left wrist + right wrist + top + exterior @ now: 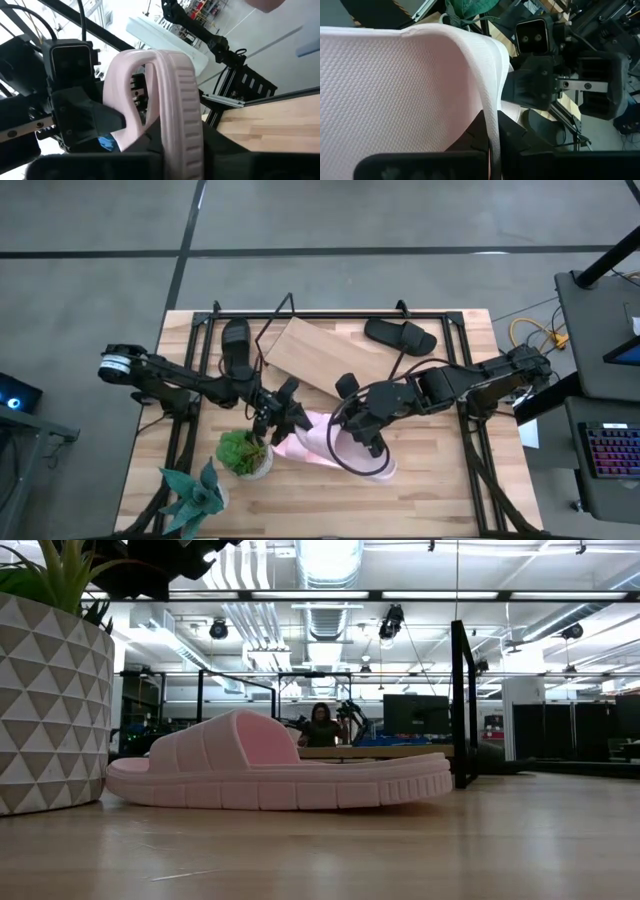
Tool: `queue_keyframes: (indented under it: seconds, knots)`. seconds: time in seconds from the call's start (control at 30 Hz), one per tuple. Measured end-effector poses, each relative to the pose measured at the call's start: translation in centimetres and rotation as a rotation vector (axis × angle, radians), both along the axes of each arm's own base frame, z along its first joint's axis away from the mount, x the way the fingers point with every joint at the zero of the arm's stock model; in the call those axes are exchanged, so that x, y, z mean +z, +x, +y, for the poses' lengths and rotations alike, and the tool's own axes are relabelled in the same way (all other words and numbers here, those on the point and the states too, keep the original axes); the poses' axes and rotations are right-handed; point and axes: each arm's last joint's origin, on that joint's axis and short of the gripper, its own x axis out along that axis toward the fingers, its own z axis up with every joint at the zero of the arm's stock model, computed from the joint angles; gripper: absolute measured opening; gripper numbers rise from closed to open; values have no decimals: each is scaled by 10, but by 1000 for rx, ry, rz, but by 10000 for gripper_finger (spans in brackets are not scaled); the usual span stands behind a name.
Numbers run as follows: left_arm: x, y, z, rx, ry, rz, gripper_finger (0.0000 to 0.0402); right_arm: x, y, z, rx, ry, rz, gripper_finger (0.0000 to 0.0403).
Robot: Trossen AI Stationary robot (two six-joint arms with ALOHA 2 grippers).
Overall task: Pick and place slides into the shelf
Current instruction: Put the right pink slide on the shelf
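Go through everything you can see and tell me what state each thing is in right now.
Pink slide on table: lying flat, sole down.
Pink slide in the grippers: lifted, on edge.
Left end effector: shut on that pink slide.
Right end effector: shut on the same slide.
Two black slides: lying flat.
Shelf: lying skewed, no slides on it.

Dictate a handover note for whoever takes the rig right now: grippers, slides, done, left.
Left gripper: shut on a pink slide held on edge, mid-table.
Right gripper: beside it, shut on a pink strap, possibly the same slide.
Another pink slide lies flat on the table.
Two black slides lie at the back, either side of the shelf board.
Done: nothing on the board. Left: all four.
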Motion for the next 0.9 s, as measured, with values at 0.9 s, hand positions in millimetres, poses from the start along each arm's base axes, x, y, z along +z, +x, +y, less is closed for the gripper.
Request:
queue_keyframes:
  seconds: [0.9]
  knots:
    - [27,-56,18,490,-35,217,12,38,-40,-24,-439,-56,-137,142]
